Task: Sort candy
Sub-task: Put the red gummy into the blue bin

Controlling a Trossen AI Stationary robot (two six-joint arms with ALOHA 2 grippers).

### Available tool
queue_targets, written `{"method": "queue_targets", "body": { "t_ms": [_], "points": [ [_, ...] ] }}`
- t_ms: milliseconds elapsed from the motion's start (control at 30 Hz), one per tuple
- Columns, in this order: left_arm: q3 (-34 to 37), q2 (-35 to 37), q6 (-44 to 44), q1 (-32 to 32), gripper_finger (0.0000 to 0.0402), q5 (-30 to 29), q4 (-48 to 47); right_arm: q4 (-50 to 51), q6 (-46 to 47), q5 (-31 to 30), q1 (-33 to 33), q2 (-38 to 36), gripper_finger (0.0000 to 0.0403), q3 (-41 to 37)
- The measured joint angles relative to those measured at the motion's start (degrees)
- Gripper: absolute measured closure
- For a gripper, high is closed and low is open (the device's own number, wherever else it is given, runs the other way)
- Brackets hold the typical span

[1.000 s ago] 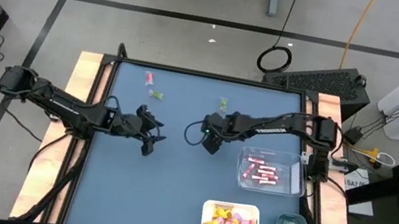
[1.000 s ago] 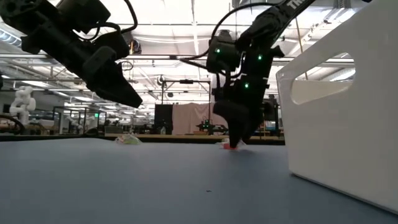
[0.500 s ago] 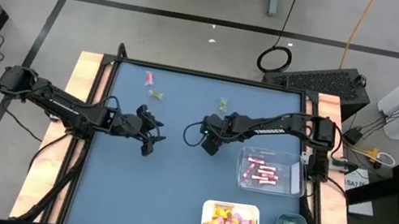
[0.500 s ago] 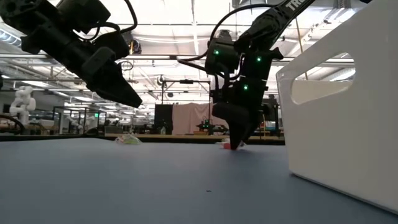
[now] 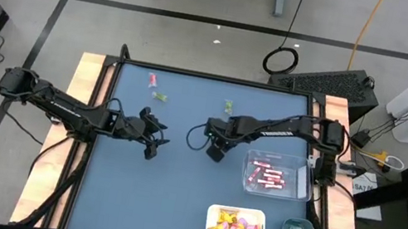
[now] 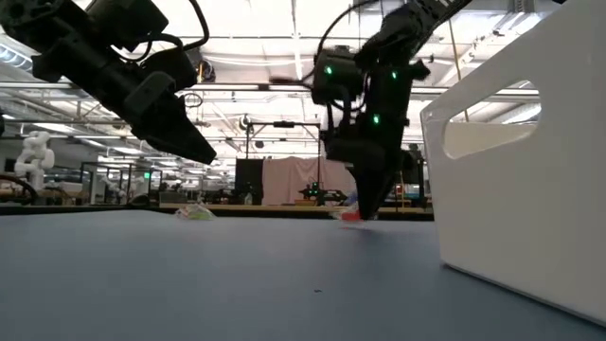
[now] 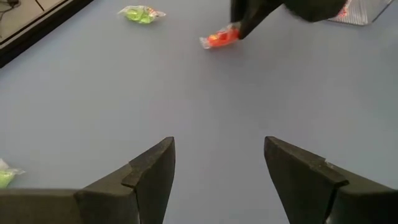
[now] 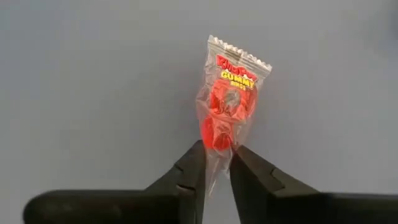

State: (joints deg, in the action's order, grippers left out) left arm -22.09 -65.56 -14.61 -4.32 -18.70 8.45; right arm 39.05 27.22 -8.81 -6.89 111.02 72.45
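A red candy packet (image 8: 229, 99), clear-wrapped with a printed top, lies on the blue table just right of the middle. My right gripper (image 8: 217, 163) is shut on it, pointing steeply down; from above the gripper (image 5: 214, 152) covers it. The packet also shows in the left wrist view (image 7: 217, 39) and in the low view (image 6: 348, 215). My left gripper (image 5: 153, 146) hangs open above the table left of centre, fingers (image 7: 155, 165) apart with nothing between them. Loose candy lies at the far side: a pink piece (image 5: 152, 79) and two green pieces (image 5: 159, 96), (image 5: 228, 105). My right gripper pinches the packet's near end (image 8: 216, 144), the clear wrapper just past the red sweet, between its two fingers (image 8: 194, 167). The fingers come from above, slanting steeply down, and lie along the packet. The packet stretches away from the fingertips, low over the table; whether it is clear I cannot tell.
At the right stands a clear tray (image 5: 296, 166) holding pink-red sticks. Near the front right are a white tray (image 5: 211, 217) of yellow packets and a green-tinted tray (image 5: 286, 228). The white wall of a tray (image 6: 521, 189) fills the low view's right. Wooden rails edge the table.
My right gripper has shut on the red packet and tipped a little while staying over the same spot. The packet's gripped end has come up slightly off the table.
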Motion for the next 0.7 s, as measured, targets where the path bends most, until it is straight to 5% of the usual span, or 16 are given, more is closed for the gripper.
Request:
{"method": "queue_targets", "body": {
  "t_ms": [267,700],
  "points": [
    [-0.02,0.0,0.02,0.0,0.0153,0.0,-0.12,15.35,-0.92,6.28,4.77,-0.1,0.0353,11.29],
    [-0.02,0.0,-0.09,0.0,0.0152,0.0,0.08,45.99,5.42,5.36,22.17,-0.13,0.0353,37.71]
  ]
}}
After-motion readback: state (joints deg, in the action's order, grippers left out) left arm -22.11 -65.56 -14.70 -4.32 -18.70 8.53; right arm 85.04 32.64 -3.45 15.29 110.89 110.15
